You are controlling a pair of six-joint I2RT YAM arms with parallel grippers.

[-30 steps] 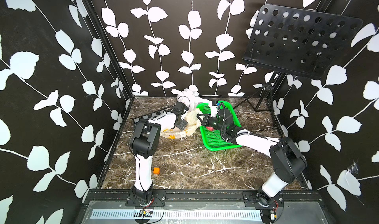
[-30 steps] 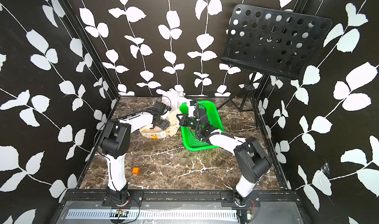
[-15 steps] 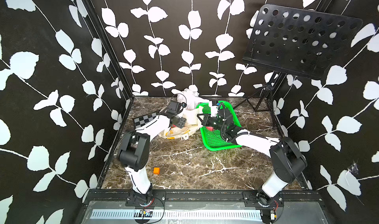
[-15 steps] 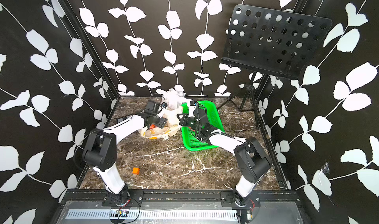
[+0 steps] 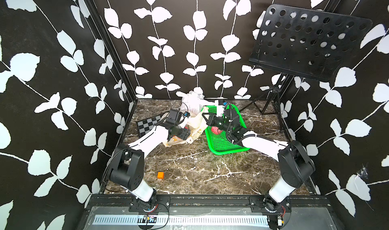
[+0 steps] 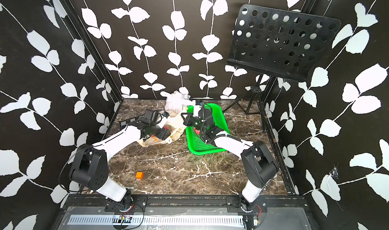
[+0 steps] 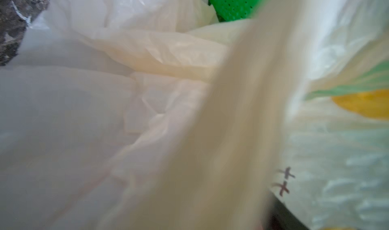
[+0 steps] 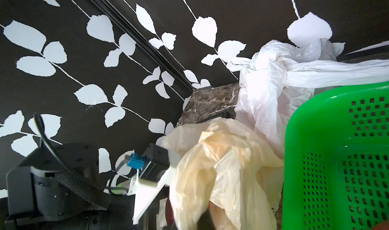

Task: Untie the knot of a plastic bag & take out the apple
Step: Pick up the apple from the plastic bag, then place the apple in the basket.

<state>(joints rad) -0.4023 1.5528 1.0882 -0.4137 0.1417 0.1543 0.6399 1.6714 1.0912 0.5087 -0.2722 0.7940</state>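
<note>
Both top views show your right hand (image 5: 204,117) pressed together on the rim of the plastic bag (image 5: 196,124) just beside the green basket (image 5: 229,150), evidently holding its mouth up for the left hand (image 5: 189,135), whose state I cannot tell under film; the apple (image 5: 215,131), I judge, lies inside that bag.

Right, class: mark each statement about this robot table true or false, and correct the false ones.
1. The orange block lies in the green basket. False: it lies on the table, apart from the basket.
2. The white bag at the back is knotted. True.
3. The music stand is on the robot's left. False: it stands on the robot's right.
4. The right pincer is shut on the cream bag. True.
</note>
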